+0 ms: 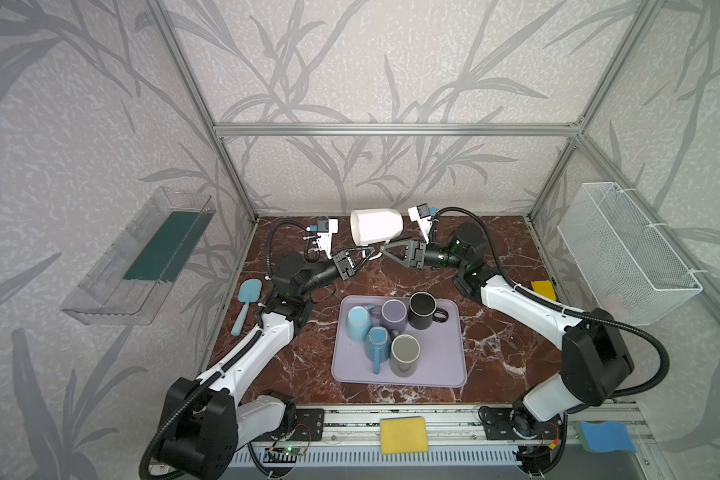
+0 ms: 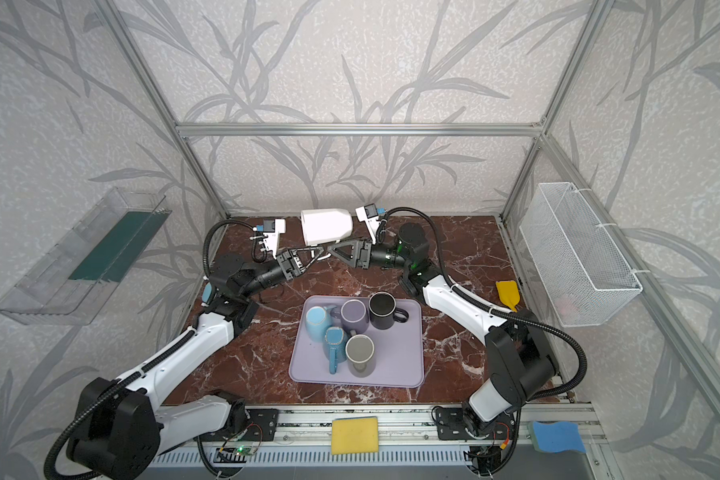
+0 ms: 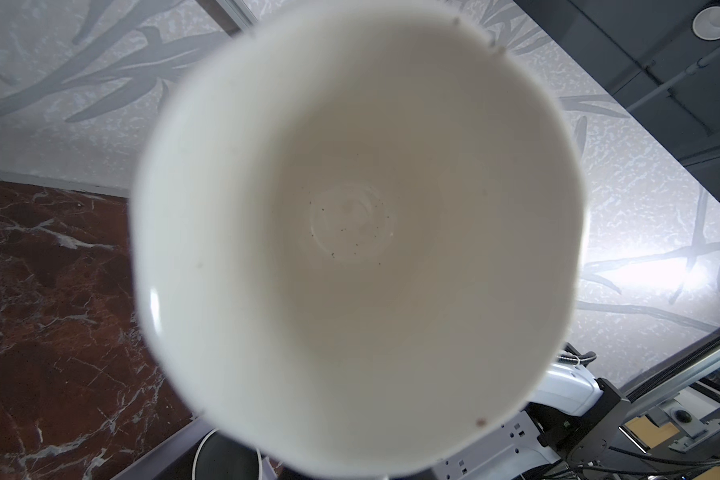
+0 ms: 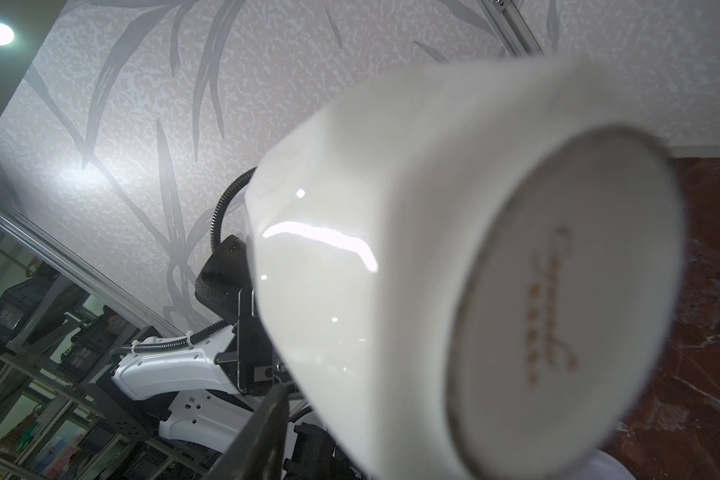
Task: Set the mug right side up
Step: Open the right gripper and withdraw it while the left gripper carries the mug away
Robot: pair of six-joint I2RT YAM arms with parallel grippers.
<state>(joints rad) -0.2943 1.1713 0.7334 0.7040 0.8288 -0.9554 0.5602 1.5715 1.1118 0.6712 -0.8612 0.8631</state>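
Mug (image 1: 376,226) sideways just above both jaws

white mug (image 3: 350,249): rim blurred, cut off by the left wrist view's edge | base print (image 4: 553,307) unreadable | handle (image 1: 373,257) mostly hidden where left gripper (image 1: 366,253) and right gripper (image 1: 382,249) meet; right jaws' spread unclear | blue spatula (image 2: 207,292), table's left edge, left of left arm

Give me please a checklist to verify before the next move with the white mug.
1. The white ceramic mug stands upright: not ok, it lies sideways in the air.
2. The left tool is shut on the mug: ok.
3. The right tool is clear of the mug: cannot tell.
4. The mug is empty inside: ok.
5. The brown marble table is bare below the mug: ok.
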